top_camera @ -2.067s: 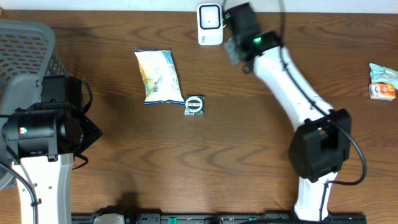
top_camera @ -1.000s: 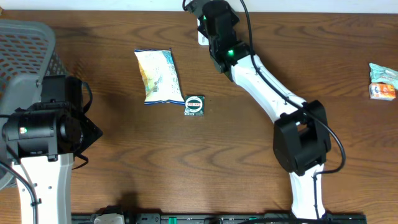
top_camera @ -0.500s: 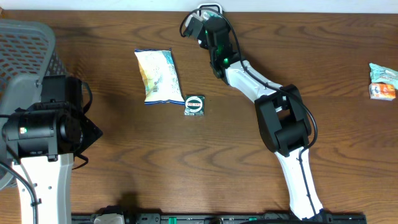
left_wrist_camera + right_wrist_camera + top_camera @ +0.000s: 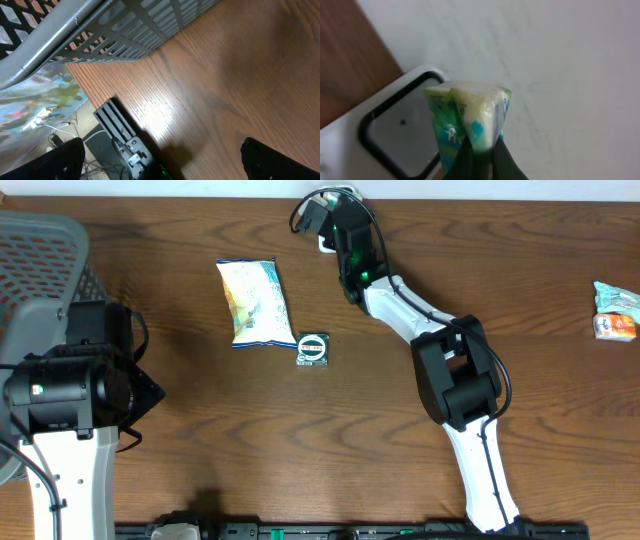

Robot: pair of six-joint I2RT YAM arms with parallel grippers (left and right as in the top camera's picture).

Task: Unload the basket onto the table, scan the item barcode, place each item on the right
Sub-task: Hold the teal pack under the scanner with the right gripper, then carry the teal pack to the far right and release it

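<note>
While pinching a small green-and-white packet by one edge, grips it in the right tool, clamped narrow, with the packet standing just past the tips. Faces a white scanner with a black-framed window, close behind the packet; cannot tell whether touching. Reaches to the far edge of the table. Well back from that tool and to its left: a pale snack bag, a small round-labelled sachet just beside its near corner. Far off to the tool's right, another wrapped snack. Leaves the left tool spread wide, holding nothing, over bare wood beside a grey mesh basket.
</note>
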